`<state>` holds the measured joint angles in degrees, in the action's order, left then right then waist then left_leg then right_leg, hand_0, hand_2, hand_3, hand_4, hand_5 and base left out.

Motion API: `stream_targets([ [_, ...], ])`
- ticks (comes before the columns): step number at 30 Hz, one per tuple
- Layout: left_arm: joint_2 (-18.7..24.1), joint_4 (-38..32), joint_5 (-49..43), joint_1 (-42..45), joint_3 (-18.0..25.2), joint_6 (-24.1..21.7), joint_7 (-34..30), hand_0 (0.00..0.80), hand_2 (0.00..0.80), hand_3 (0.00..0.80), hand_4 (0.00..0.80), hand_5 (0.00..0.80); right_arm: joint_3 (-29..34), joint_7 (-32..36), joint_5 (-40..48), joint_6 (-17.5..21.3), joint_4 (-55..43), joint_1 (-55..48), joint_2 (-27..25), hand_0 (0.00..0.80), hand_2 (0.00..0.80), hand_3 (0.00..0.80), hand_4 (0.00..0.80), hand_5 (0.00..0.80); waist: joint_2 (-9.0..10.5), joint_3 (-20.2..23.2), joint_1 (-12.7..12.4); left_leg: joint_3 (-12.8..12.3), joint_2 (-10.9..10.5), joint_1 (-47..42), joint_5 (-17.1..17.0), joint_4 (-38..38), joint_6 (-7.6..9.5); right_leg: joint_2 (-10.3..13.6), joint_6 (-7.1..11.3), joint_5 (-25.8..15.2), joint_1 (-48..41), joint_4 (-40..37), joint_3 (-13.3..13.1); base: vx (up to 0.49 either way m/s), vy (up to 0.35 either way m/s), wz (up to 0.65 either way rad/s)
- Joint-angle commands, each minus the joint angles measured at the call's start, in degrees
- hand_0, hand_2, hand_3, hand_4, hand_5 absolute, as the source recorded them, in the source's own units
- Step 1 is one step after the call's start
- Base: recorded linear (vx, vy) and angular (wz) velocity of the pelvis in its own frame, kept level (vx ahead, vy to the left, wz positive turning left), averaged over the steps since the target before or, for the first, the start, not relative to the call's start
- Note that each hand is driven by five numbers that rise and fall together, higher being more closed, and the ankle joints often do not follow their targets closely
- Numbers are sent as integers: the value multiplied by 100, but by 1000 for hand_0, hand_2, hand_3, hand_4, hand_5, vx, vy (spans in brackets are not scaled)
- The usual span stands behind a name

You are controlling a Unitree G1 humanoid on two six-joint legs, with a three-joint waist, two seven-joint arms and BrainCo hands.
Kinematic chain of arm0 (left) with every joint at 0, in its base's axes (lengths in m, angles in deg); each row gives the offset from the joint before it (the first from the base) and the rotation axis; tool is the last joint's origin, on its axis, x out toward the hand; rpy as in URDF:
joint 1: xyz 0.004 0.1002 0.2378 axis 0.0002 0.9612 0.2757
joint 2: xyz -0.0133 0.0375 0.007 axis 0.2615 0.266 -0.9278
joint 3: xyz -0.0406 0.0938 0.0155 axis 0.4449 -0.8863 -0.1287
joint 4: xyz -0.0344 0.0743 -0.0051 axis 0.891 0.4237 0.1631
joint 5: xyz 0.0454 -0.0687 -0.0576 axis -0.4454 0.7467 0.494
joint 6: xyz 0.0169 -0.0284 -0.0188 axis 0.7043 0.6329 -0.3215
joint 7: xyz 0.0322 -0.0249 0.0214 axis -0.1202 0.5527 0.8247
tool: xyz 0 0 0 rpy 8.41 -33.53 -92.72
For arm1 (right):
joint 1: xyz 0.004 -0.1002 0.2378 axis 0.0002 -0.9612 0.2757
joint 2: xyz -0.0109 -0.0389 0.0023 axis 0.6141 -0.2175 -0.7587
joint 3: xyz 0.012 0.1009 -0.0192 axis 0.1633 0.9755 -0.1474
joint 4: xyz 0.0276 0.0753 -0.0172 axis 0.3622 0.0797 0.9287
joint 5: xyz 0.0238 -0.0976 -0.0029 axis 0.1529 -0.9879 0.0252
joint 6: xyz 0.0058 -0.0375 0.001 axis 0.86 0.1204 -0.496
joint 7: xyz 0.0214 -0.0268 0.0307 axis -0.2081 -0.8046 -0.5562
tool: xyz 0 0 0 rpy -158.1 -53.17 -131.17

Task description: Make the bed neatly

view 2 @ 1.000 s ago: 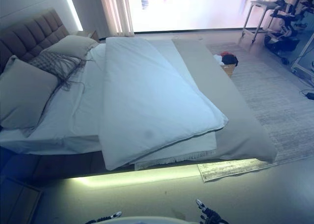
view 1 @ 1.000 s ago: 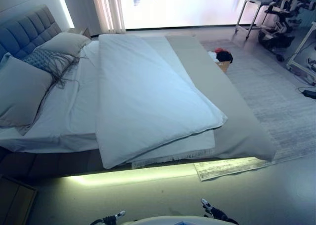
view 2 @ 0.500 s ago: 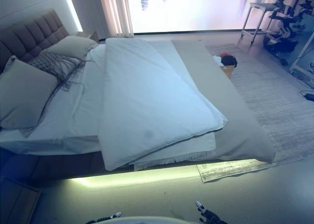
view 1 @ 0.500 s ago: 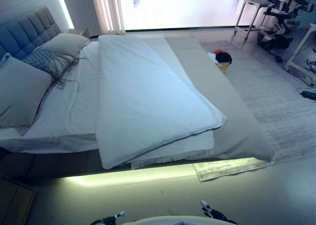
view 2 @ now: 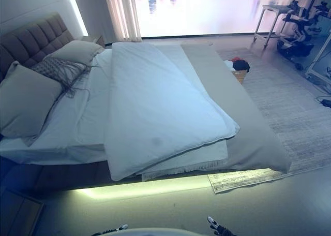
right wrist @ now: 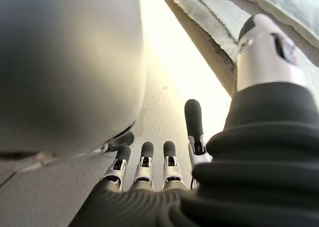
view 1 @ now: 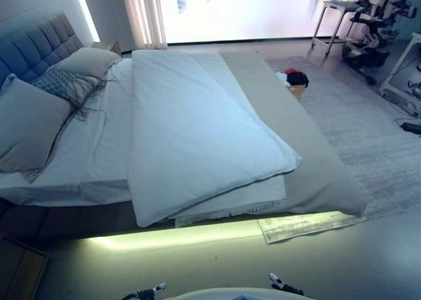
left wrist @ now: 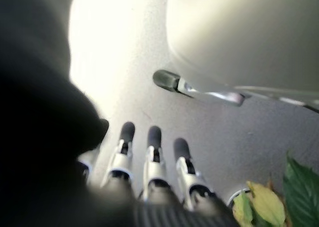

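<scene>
Down by the floor, left hand (left wrist: 149, 172) fingers straight, holding nothing; right hand (right wrist: 154, 179) fingers straight, empty; duvet (view 1: 197, 129) untouched

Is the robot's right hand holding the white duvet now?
No, the right hand hangs open above the floor, away from the duvet.

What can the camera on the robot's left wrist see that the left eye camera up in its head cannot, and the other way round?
Only the left wrist view shows the left hand close up, its fingers straight and holding nothing, and some green and yellow leaves by the floor.

Only the left eye view shows the bed: the white duvet folded over its middle, the pillows by the headboard, and the rug beyond.

Both share the left hand, a mere sliver at the eye view's lower edge, and the pale floor.
</scene>
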<state>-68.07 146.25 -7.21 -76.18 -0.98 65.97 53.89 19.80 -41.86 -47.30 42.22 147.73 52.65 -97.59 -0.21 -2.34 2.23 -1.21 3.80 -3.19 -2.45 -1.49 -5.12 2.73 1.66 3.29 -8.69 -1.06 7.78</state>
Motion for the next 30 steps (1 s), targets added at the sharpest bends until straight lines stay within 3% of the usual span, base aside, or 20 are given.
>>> stream_targets([
  [1,-170,165,3,-405,51,-220,12,0,0,0,0,0,-175,62,-174,-188,232,480,117,0,0,0,0,0,246,-742,-187,-251,-68,851,-154,-2110,64,99,-135,-152,198,514,-171,103,24,21],
  [3,-161,129,29,-408,98,-267,-86,0,0,0,0,0,-150,-6,-192,-198,257,514,31,0,0,0,0,0,104,-839,-235,-349,132,1009,-495,-1567,-56,8,-94,-39,30,521,-251,191,167,-2],
  [5,-152,92,92,-398,51,-269,-127,0,0,0,0,0,-70,-37,-126,-166,316,549,-45,0,0,0,0,0,-30,-876,-326,-469,312,1074,-783,-479,-125,-44,21,66,-278,367,-405,297,265,-21],
  [7,-153,79,166,-426,-11,-247,-74,0,0,0,0,0,20,-45,-29,-167,360,555,-97,0,0,0,0,0,-23,-908,-445,-416,383,1178,-946,494,-151,3,99,192,-642,220,-637,370,237,-17],
  [10,-179,141,161,-407,119,-246,-50,0,0,0,0,0,245,-119,126,-218,423,496,-95,0,0,0,0,0,44,-793,-476,-476,273,1155,-770,375,-9,247,239,370,-995,164,-774,323,223,-3],
  [15,14,217,-50,-378,217,-266,-54,0,0,0,0,0,432,193,257,-60,396,269,63,0,0,0,0,0,117,-547,-506,-612,138,1167,-375,-349,183,730,496,374,-982,441,-342,274,167,-33],
  [19,119,186,-232,-492,179,-208,-179,0,0,0,0,0,425,228,412,14,312,271,160,0,0,0,0,0,115,-352,-491,-736,21,1156,-199,-464,383,892,605,374,-961,593,-273,219,186,-23],
  [20,111,185,-261,-522,143,-186,-192,0,0,0,0,0,428,185,437,2,296,272,175,0,0,0,0,0,121,-301,-491,-741,-26,1161,-172,-459,420,931,626,309,-950,649,-283,179,175,3],
  [23,86,170,-323,-545,11,-156,-194,0,0,0,0,0,504,12,437,-6,310,259,178,0,0,0,0,0,99,-226,-438,-826,-164,997,-92,-333,557,1286,694,-546,-359,1601,-190,178,161,-6],
  [26,121,157,-309,-534,-79,-63,-189,0,0,0,0,0,504,-14,468,-15,367,257,98,0,0,0,0,0,-40,-346,-170,-668,-219,461,-88,68,559,882,522,-594,735,1727,-252,238,70,-26],
  [27,137,170,-287,-545,-119,-67,-197,0,0,0,0,0,463,29,529,17,398,262,79,0,0,0,0,0,-72,-401,-99,-576,-212,344,-88,160,524,680,454,-428,928,1510,-278,184,-98,3],
  [28,152,165,-274,-562,-134,-77,-184,0,0,0,0,0,436,70,576,25,412,289,54,0,0,0,0,0,-44,-457,-47,-503,-262,278,-44,222,507,565,447,-527,1147,1156,-276,104,-159,27],
  [30,172,116,-181,-658,-95,-91,-121,0,0,0,0,0,406,123,615,29,410,431,22,0,0,0,0,0,55,-581,100,-419,-397,201,176,244,490,558,571,-1250,1856,519,-324,46,-201,26],
])
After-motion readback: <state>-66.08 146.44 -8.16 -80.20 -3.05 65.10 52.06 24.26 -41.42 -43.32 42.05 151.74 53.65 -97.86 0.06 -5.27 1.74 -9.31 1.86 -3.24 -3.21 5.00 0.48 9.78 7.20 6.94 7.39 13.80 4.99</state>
